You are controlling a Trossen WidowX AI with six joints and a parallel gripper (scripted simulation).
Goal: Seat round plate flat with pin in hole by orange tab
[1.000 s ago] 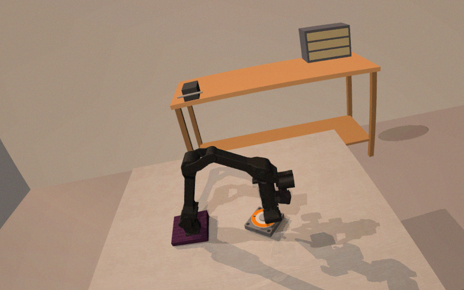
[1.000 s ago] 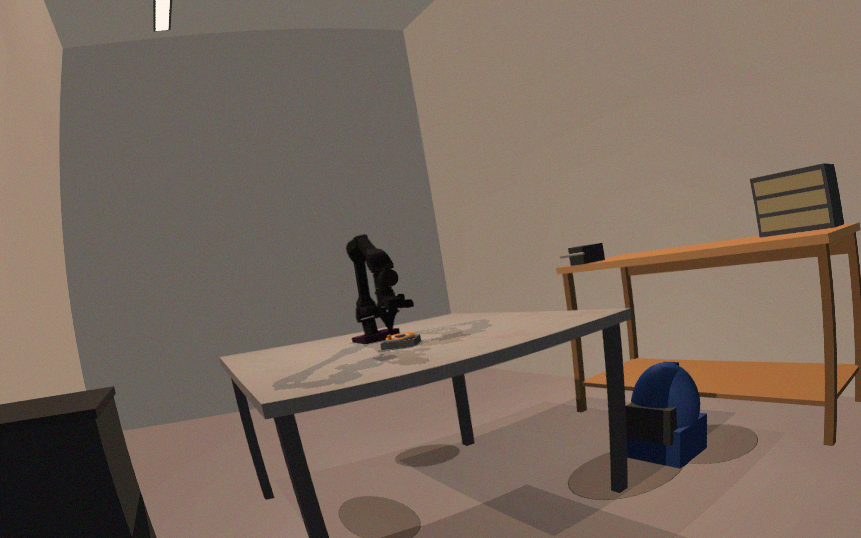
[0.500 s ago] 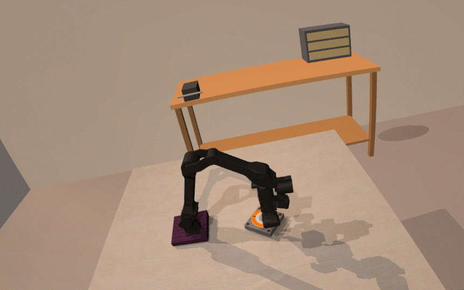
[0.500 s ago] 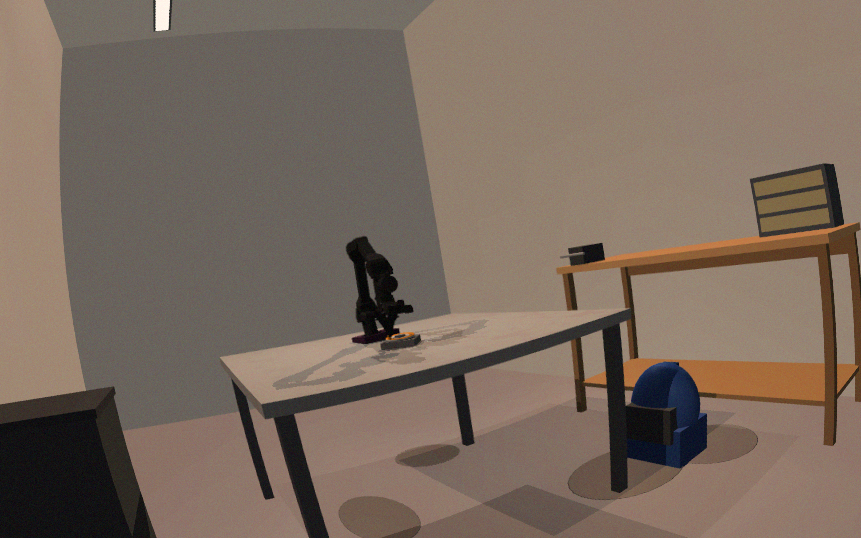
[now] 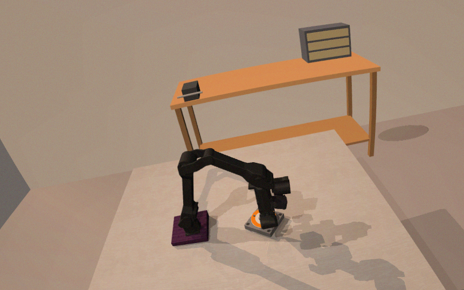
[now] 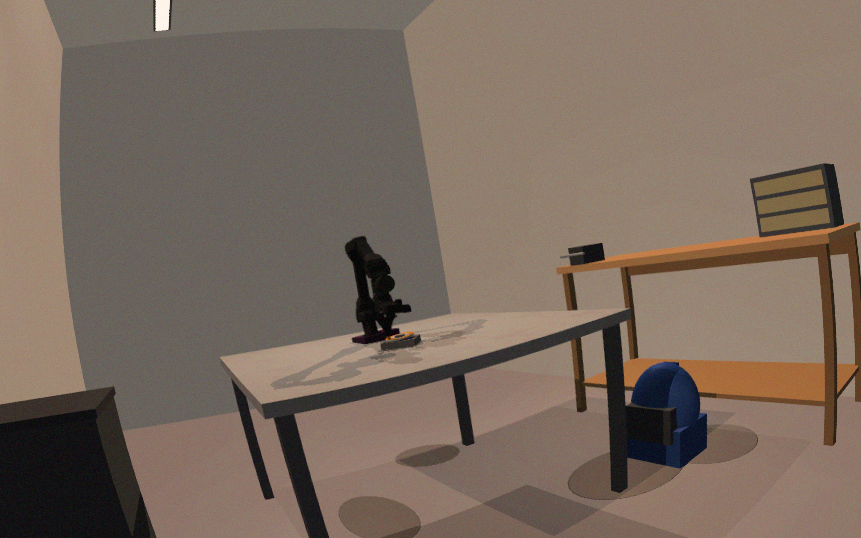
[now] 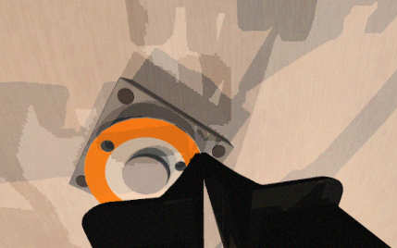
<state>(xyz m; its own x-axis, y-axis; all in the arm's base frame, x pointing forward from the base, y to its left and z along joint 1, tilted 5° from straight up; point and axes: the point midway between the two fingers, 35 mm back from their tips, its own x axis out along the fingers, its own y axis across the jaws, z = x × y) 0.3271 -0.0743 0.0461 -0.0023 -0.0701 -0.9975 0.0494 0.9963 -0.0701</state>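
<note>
Closed tight on nothing, the gripper (image 7: 203, 159) pokes down at the plate's (image 7: 117, 134) 4 o'clock edge. Plate sits on the gray base (image 7: 172, 108). Next, I think, push it round until its hole meets the pin.

You get soft, dim, warm light from a ceiling strip light (image 6: 161, 14). Several overlapping, jagged arm shadows cross the counter (image 5: 334, 187). Your exterior view bows at its edges. The black hand (image 7: 203, 159) shows little surface detail.
</note>
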